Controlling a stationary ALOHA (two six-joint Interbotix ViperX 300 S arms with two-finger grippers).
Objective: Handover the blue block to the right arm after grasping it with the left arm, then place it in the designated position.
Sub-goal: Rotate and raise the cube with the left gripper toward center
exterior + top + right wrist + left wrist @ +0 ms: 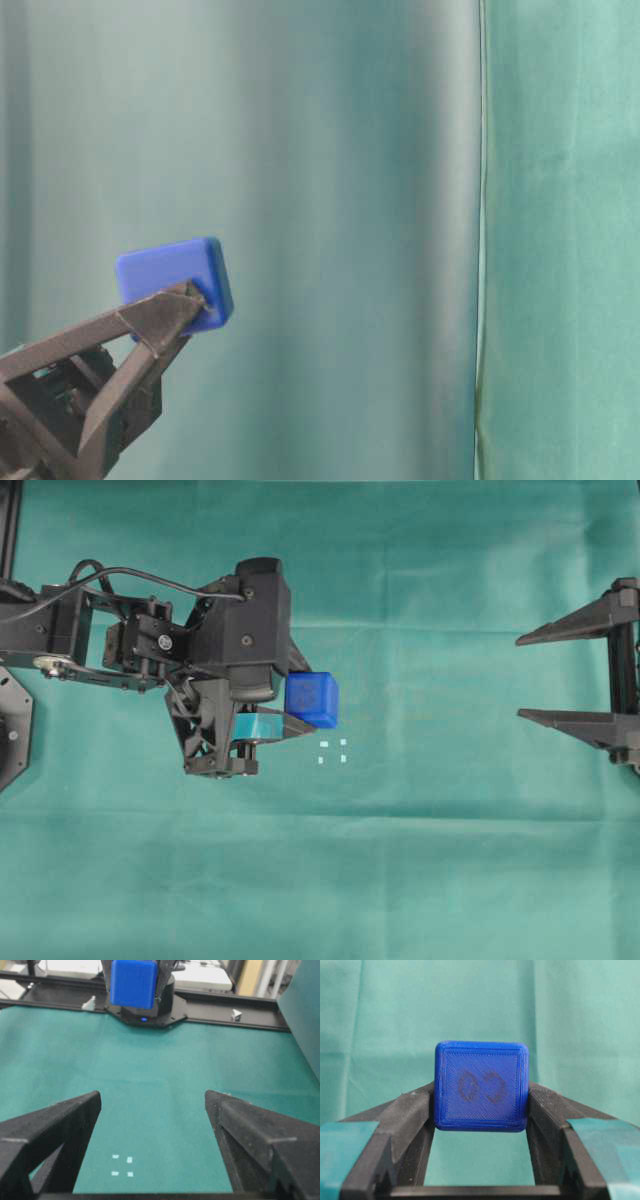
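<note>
The blue block [312, 698] hangs above the green cloth, pinched between the teal-taped fingers of my left gripper [302, 702]. Up close, the left wrist view shows the blue block [481, 1086] with a faint dark mark on its face, squeezed at both sides by my left gripper [481, 1091]. From table level the blue block [176, 281] sits at the fingertip, well off the surface. My right gripper [520, 676] stands wide open at the right edge, facing the block with nothing between its fingers. The designated position [332, 751] lies just below and right of the block. In the right wrist view the blue block [133, 982] is far ahead and the designated position [123, 1166] lies below.
Green cloth [420, 860] covers the whole table. A vertical green backdrop [560, 240] stands behind in the table-level view. The left arm's base [145, 1012] and a black rail [240, 1010] line the far edge in the right wrist view.
</note>
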